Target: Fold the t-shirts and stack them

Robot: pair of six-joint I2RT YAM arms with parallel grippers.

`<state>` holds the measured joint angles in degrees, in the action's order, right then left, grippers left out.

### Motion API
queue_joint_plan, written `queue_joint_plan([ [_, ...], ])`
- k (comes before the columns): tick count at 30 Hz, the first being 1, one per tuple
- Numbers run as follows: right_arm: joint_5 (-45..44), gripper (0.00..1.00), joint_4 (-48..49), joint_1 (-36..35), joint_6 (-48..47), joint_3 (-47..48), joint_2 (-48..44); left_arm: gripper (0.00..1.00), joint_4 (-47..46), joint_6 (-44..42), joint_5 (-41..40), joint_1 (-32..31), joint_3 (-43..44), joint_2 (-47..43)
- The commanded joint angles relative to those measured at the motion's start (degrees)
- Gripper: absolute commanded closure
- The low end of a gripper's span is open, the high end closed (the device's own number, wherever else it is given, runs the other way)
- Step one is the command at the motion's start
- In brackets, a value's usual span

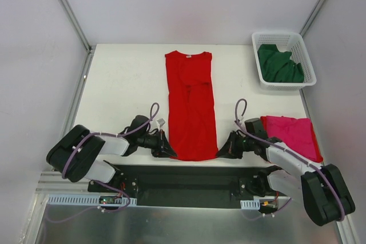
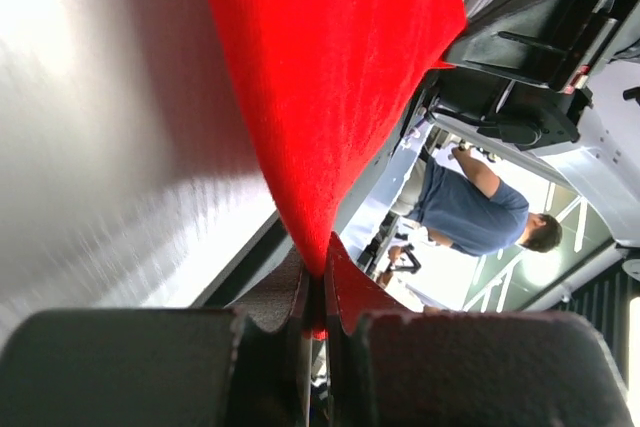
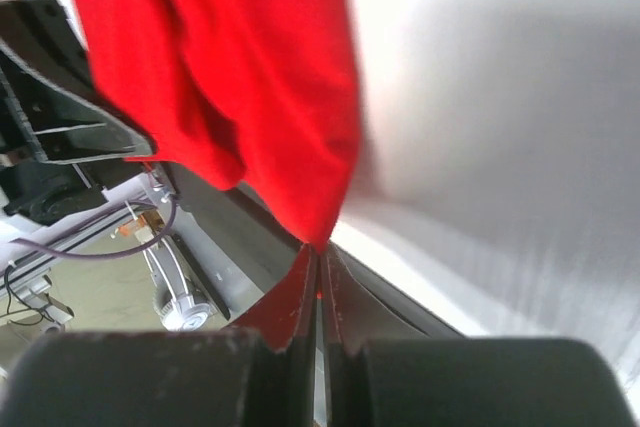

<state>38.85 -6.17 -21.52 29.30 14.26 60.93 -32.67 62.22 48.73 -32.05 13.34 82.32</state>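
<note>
Black two-finger left gripper (image 2: pixel 315 297) and right gripper (image 3: pixel 318 272), each pinched tight on one near hem corner of the bright red cotton t-shirt (image 1: pixel 191 104), which lies lengthwise, collar far, mid-way across the white matt table (image 1: pixel 123 78) walled by pale grey panels. Both arms crouch low at the near edge, forearms angled inward toward each other. Folded magenta-pink t-shirt (image 1: pixel 297 132) at near right, partly hidden behind the right arm; dark green t-shirt (image 1: pixel 279 66) crumpled in the white plastic lattice basket (image 1: pixel 284 84) at far right, its outline hard to make out.
</note>
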Motion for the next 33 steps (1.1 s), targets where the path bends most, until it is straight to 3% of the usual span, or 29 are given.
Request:
queue_joint_plan([
  [1,-0.3,0.99,-2.9,-0.6,0.7,3.1,-4.0,1.00,7.1,-3.5,-1.9,0.1,0.3,-5.7],
  [13,-1.0,0.99,3.1,-5.6,4.4,1.9,-1.2,1.00,15.9,-6.8,-1.5,4.7,-0.1,-11.8],
  [33,-6.2,0.99,-4.5,-15.1,9.1,0.8,-8.4,1.00,23.2,-6.1,1.2,5.2,-3.6,-19.7],
])
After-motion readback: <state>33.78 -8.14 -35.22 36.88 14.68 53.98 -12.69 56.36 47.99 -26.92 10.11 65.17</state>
